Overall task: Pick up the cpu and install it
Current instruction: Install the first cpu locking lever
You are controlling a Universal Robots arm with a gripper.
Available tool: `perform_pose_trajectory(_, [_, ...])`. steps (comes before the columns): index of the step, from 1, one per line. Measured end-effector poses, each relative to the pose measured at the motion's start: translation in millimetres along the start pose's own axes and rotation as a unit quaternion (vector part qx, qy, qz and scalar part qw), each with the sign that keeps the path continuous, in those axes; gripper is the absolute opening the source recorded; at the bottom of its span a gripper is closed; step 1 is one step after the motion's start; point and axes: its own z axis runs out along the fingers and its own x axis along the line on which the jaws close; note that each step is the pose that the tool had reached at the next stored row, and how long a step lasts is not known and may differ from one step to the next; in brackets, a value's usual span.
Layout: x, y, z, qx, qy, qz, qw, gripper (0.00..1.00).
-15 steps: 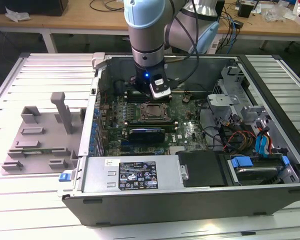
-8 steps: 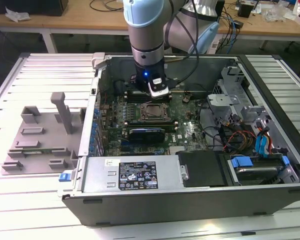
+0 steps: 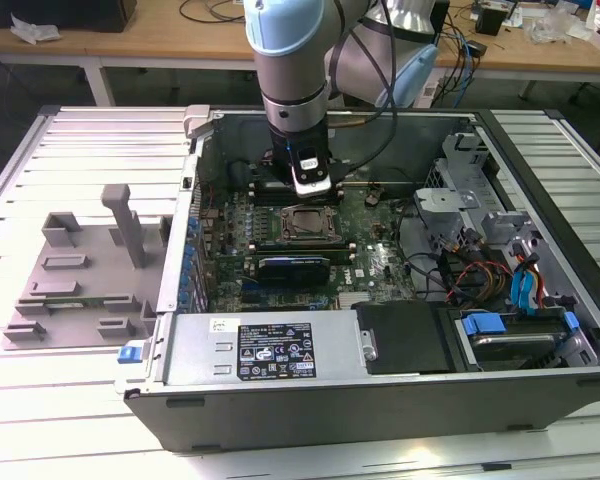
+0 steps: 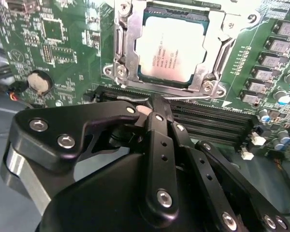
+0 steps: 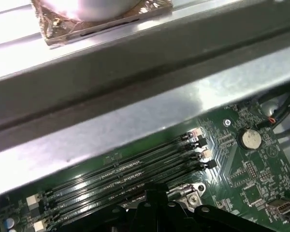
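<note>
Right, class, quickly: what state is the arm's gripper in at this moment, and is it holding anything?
Gripper: shut, fingers together and holding nothing; the cpu lies in the socket just beyond the fingertips.

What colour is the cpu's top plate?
Silvery-white with a thin darker rim; the cpu sits in the socket, clearest in the second wrist view.

matt silvery cpu (image 4: 170,47), seemingly metal, glossy black claw (image 4: 152,113)

The arm (image 3: 292,60) is held almost vertically, wrist pointed down at a slight tilt. The gripper (image 4: 152,104) is seen with its black fingers (image 4: 157,126) brought together, nothing held.
</note>
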Motion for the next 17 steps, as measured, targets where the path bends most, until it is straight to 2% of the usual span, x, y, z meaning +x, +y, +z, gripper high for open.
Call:
perform_pose_trajectory(3, [0.3,-0.7,3.0,0.0030,-0.0044,0.018,0.9998,0.11])
perform_pose_trajectory(5, [0.7,-0.9,5.7,0.0049,-0.0079,0.034,0.9994,0.11])
perform_pose_trajectory(8, [1.2,0.9,7.2,0.0061,-0.0111,0.049,0.9987,0.11])
perform_pose_trajectory(10, [0.6,1.0,8.2,0.0085,-0.0147,0.064,0.9978,0.11])
perform_pose_trajectory(12, [0.5,0.8,9.0,0.0101,-0.0168,0.073,0.9971,0.11])
perform_pose_trajectory(14, [0.2,0.8,10.5,0.0119,-0.0206,0.089,0.9957,0.11])
perform_pose_trajectory(17, [0.2,1.2,10.1,0.0119,-0.0208,0.091,0.9956,0.11])
